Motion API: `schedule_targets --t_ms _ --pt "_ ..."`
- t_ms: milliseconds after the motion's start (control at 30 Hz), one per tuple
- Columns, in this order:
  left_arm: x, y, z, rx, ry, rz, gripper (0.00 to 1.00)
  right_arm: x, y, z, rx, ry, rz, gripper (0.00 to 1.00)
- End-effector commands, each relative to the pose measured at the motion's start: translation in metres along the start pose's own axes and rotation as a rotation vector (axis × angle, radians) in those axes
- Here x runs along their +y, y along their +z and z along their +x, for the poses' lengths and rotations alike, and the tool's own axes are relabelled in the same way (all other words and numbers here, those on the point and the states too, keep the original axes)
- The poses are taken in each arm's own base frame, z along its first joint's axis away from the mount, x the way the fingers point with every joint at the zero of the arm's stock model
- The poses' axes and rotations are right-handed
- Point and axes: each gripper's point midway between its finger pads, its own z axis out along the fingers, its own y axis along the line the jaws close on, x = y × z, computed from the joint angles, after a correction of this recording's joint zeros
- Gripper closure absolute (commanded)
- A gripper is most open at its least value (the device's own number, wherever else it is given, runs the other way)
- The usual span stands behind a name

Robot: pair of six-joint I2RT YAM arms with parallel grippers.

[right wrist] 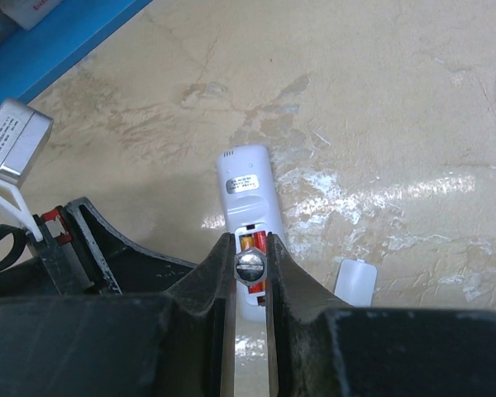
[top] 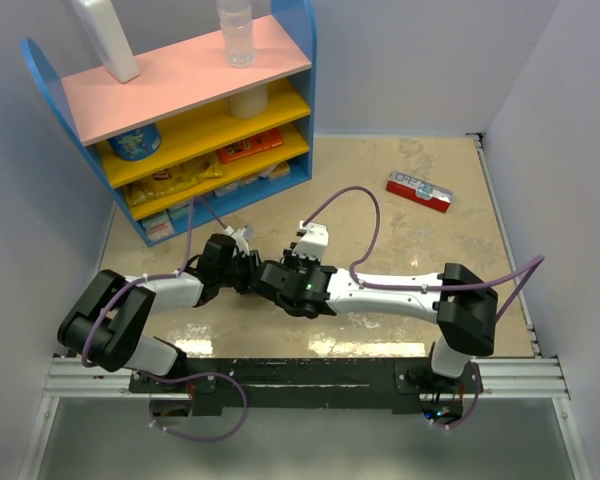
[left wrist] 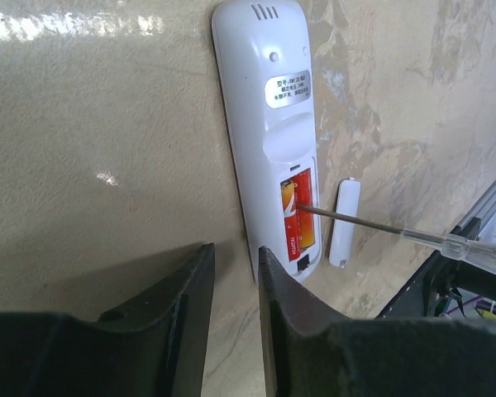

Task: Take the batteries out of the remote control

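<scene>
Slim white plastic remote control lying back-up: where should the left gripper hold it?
Probably across the long side edges of the remote control, at the label end, from above: it lies flat and slim, and the right gripper's thin metal screwdriver is at the red-orange batteries.

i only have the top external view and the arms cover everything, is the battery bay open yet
Observer: Yes. In the left wrist view the remote control lies back up with its bay uncovered. The white cover lies on the table beside it, apart.
Operator: batteries out?
Observer: No, the batteries sit in the bay.
Operator: what's the right gripper holding
Observer: The right gripper is shut on a screwdriver, whose tip reaches into the bay at the batteries.
</scene>
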Motion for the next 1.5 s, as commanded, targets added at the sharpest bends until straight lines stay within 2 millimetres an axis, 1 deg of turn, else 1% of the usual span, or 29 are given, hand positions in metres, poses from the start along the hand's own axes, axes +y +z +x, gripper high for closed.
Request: schedule_targets --t_ms 0,100,167,200,233,267,300,433,500,533,600,633,700,733,833,867,933,967,1000,1033,1067,1100,1133,1167,1233,1267,1333,1367,1467 --pt "-0.009 -0.001 -0.006 -0.027 0.011 0.045 0.67 -0.001 -0.010 0.075 0.266 -0.009 0.017 1.00" --pt "-0.011 -0.001 -0.006 -0.025 0.011 0.060 0.67 0.014 -0.009 0.072 0.250 -0.034 -0.029 1.00" --pt "-0.011 0.000 -0.005 -0.018 0.014 0.064 0.67 0.009 -0.007 0.086 0.275 -0.098 -0.069 1.00" --pt "-0.011 0.000 -0.005 -0.020 0.016 0.064 0.67 0.024 -0.006 0.084 0.257 -0.061 -0.142 1.00" --pt "-0.010 0.000 -0.005 -0.019 0.018 0.061 0.67 0.013 -0.006 0.091 0.263 -0.088 -0.168 1.00" --pt "-0.010 0.001 -0.005 -0.018 0.019 0.060 0.67 0.012 -0.008 0.099 0.287 -0.087 -0.196 1.00" --pt "-0.009 0.001 -0.004 -0.017 0.019 0.057 0.67 0.017 -0.008 0.099 0.281 -0.062 -0.229 1.00" --pt "-0.003 0.004 -0.003 -0.014 0.017 0.034 0.68 -0.007 -0.007 0.107 0.290 -0.078 -0.221 1.00" --pt "0.000 0.006 -0.002 -0.010 0.014 0.028 0.68 -0.001 -0.012 0.097 0.274 -0.027 -0.268 1.00" --pt "0.001 0.007 -0.001 -0.009 0.014 0.029 0.68 -0.008 -0.011 0.101 0.279 -0.033 -0.274 1.00" --pt "0.001 0.009 0.001 -0.002 0.016 0.028 0.68 -0.004 -0.012 0.095 0.299 0.008 -0.321 1.00" --pt "0.001 0.010 0.001 -0.004 0.016 0.027 0.68 -0.016 -0.008 0.101 0.316 -0.001 -0.311 1.00" --pt "0.003 0.013 0.004 0.004 0.014 0.022 0.68 -0.013 -0.005 0.095 0.319 0.055 -0.347 1.00" --pt "0.003 0.014 0.005 0.005 0.014 0.020 0.68 -0.023 -0.002 0.100 0.326 0.053 -0.336 1.00" --pt "0.006 0.015 0.008 0.012 0.013 0.005 0.68 -0.027 0.002 0.085 0.286 0.081 -0.315 1.00" --pt "0.005 0.015 0.008 0.011 0.013 0.006 0.69 -0.031 0.002 0.083 0.277 0.027 -0.292 1.00" --pt "0.004 0.014 0.006 0.003 0.014 0.004 0.69 -0.011 0.001 0.068 0.251 -0.019 -0.293 1.00" --pt "0.003 0.014 0.006 0.001 0.015 0.006 0.70 -0.017 0.000 0.070 0.261 -0.080 -0.253 1.00" --pt "0.003 0.014 0.005 -0.002 0.014 0.007 0.71 -0.012 -0.001 0.068 0.254 -0.109 -0.246 1.00" --pt "0.002 0.014 0.006 0.000 0.010 0.009 0.71 0.006 -0.006 0.068 0.245 -0.138 -0.257 1.00" --pt "0.002 0.014 0.006 0.000 0.011 0.006 0.73 0.003 -0.006 0.069 0.231 -0.191 -0.227 1.00" --pt "0.004 0.013 0.008 0.005 0.006 0.000 0.74 0.014 -0.009 0.065 0.216 -0.197 -0.229 1.00" --pt "0.005 0.013 0.008 0.003 0.005 -0.006 0.75 0.013 -0.008 0.076 0.223 -0.222 -0.201 1.00" --pt "0.006 0.013 0.008 0.002 0.004 -0.009 0.78 0.005 -0.005 0.080 0.224 -0.256 -0.157 1.00" --pt "0.008 0.012 0.007 -0.004 0.006 -0.020 0.80 0.005 0.000 0.088 0.235 -0.214 -0.098 1.00" --pt "0.009 0.012 0.008 -0.003 0.005 -0.026 0.81 -0.005 0.001 0.089 0.242 -0.225 -0.050 1.00" --pt "0.008 0.012 0.007 -0.008 0.001 -0.023 0.82 -0.001 -0.001 0.088 0.234 -0.119 0.002 1.00" --pt "0.007 0.011 0.007 -0.012 0.000 -0.019 0.83 -0.016 0.000 0.090 0.231 -0.138 0.070 1.00" --pt "0.004 0.011 0.007 -0.014 -0.010 -0.002 0.85 -0.011 -0.001 0.085 0.219 -0.088 0.088 1.00"
